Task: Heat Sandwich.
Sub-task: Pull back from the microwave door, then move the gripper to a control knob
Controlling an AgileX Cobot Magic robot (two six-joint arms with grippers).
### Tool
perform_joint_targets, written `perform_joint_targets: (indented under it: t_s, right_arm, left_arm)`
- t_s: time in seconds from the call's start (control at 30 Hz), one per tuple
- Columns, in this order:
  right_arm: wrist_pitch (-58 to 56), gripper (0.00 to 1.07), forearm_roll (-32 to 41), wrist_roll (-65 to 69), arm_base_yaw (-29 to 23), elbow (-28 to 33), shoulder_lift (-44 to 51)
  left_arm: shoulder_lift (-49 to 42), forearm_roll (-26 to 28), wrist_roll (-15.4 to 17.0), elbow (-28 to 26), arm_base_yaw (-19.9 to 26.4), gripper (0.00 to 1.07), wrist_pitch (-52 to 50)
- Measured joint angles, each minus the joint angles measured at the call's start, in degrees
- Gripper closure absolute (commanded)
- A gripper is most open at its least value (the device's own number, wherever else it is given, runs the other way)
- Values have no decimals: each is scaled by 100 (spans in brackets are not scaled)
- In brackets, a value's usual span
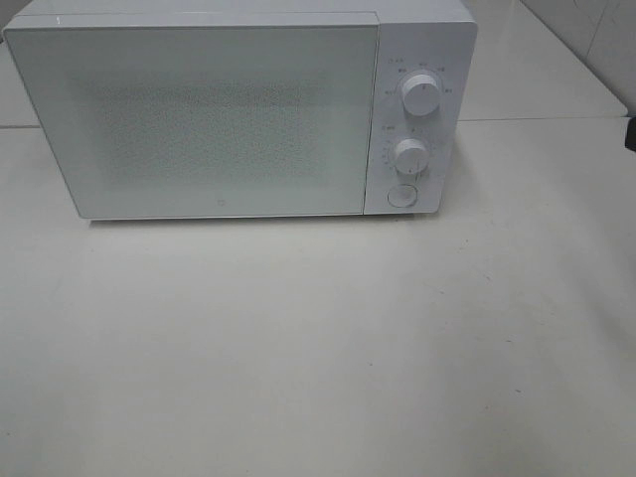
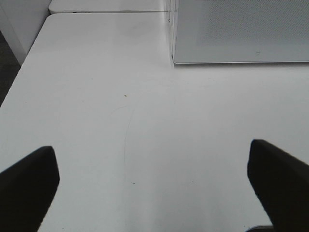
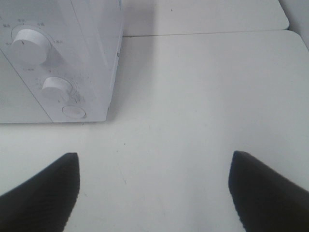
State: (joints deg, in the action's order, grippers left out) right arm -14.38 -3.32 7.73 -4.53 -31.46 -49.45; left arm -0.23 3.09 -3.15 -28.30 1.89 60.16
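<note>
A white microwave (image 1: 209, 109) stands at the back of the table with its door shut; two round knobs (image 1: 421, 96) and a round button (image 1: 401, 194) sit on its right panel. The sandwich is out of view. My left gripper (image 2: 154, 186) hovers open over bare table, with the microwave's lower left corner (image 2: 231, 34) ahead of it. My right gripper (image 3: 154, 191) is open and empty too, off the microwave's right side, its knob panel (image 3: 43, 72) ahead. Only the right gripper's tip shows in the high view.
The white table (image 1: 318, 338) stretches in front of the microwave. A seam (image 1: 537, 119) joins it to a second table behind. The right gripper's dark tip (image 1: 630, 134) pokes in at the right edge. The table's left edge (image 2: 19, 72) drops off beside the left gripper.
</note>
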Motion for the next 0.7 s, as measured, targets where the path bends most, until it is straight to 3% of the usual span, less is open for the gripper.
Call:
perform_joint_targets:
  t_s: [0.23,0.47,0.7]
  right_arm:
    - [2017,26,17,0,0,733,-607]
    - [3191,26,292,-29,0,1197,-968]
    - [4819,27,1278,-521,-166,1753,-1513]
  left_arm:
    - [0,0,0,0,0,7,0]
    - [0,0,0,0,0,7,0]
    - [0,0,0,0,0,7,0]
